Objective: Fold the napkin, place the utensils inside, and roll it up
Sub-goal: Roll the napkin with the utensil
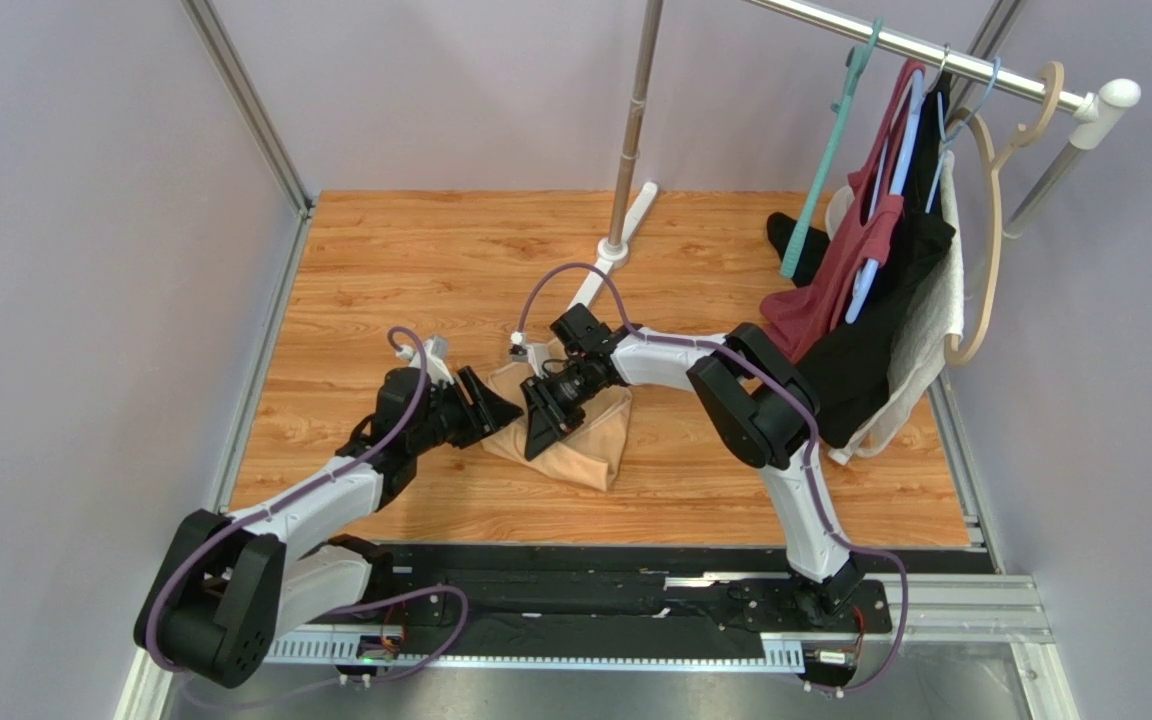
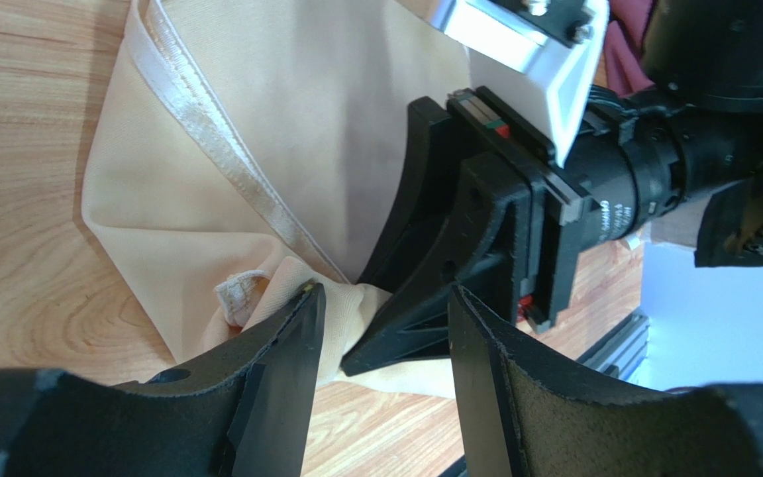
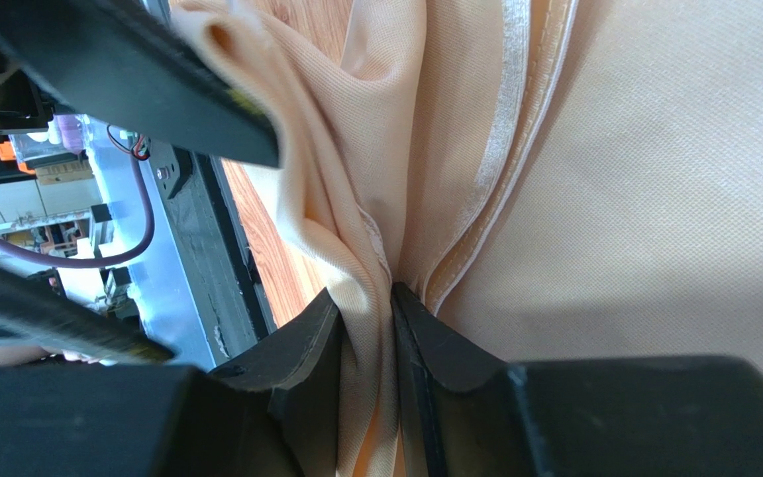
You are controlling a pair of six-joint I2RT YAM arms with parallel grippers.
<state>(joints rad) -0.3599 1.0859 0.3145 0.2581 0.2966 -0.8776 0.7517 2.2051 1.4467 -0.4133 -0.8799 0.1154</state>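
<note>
The wooden counter (image 1: 387, 255) carries a metal pole (image 1: 635, 135) at its far edge and hanging garments (image 1: 875, 323) over its far right corner. The napkin (image 1: 590, 443) lies midway between the left and right edges, nearer the near edge. It is a rumpled, partly doubled heap rather than a flat fold.

The right pincer (image 3: 392, 298) is nearly closed on a gathered ridge of the cloth, which is squeezed between its jaws just beside the pale hem band (image 3: 500, 149). The left pincer (image 2: 385, 298) stands roughly half open and grips nothing. A loose corner of the napkin brushes one of its fingers, and a finger of the right pincer sits just beyond its tips.

The two are crowded, but if the left one closes now it would likely meet air or loose cloth rather than its partner. The right one holds bunched layers, not one edge, so a pull may drag the whole heap and spoil the fold. No spoon shows in any view; if it lies under the cloth, a tug could flick it away.
</note>
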